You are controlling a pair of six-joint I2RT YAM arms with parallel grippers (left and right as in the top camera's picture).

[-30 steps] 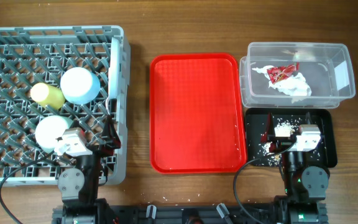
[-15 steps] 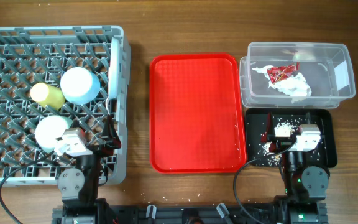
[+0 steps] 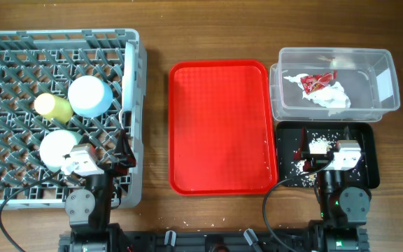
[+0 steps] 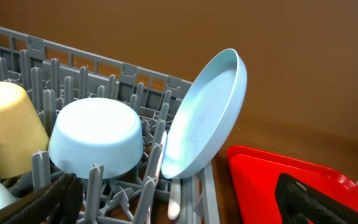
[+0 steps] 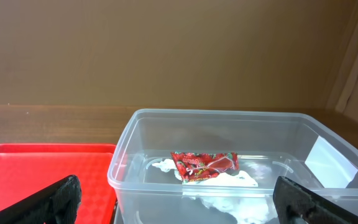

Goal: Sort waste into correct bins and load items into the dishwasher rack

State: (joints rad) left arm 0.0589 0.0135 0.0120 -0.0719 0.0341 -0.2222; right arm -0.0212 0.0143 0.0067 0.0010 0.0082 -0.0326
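Observation:
The dishwasher rack (image 3: 19, 42) at the left holds a yellow cup (image 3: 52, 106), an upturned pale blue bowl (image 3: 89, 95) and another pale round dish (image 3: 57, 148). A light-blue plate (image 4: 207, 118) stands on edge at the rack's right side, with a white utensil handle (image 4: 174, 202) below it. My left gripper (image 3: 121, 150) hangs open and empty over the rack's near right corner. The clear bin (image 3: 387, 84) contains the napkin (image 3: 331, 96) and red wrapper (image 3: 317, 82). Crumbs (image 3: 318, 145) lie in the black tray (image 3: 369, 140), and my right gripper (image 3: 306, 154) is open above it.
A large flat red tray (image 3: 219, 126) lies in the middle of the wooden table between the rack and the bins. Both arm bases stand at the near edge. A few crumbs lie on the table near the front edge.

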